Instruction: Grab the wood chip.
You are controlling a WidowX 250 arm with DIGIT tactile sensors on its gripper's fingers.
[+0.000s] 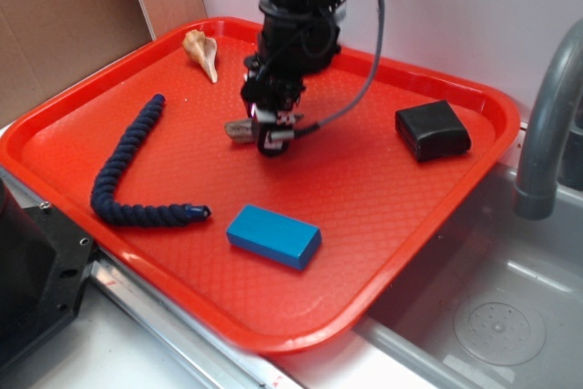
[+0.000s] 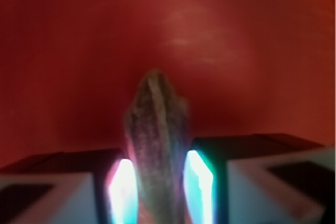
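Observation:
The wood chip is a small brown-grey sliver lying on the red tray, its left end poking out beside my gripper. The gripper is down at the tray surface, near the tray's middle. In the wrist view the chip runs lengthwise between the two glowing pads and its rough grain fills the gap. Both pads press against its sides, so my gripper is shut on it. The chip's near end is hidden under the gripper.
A beige seashell lies at the tray's far left. A dark blue rope curves on the left, a blue block sits in front, and a black box on the right. A grey faucet and sink stand to the right of the tray.

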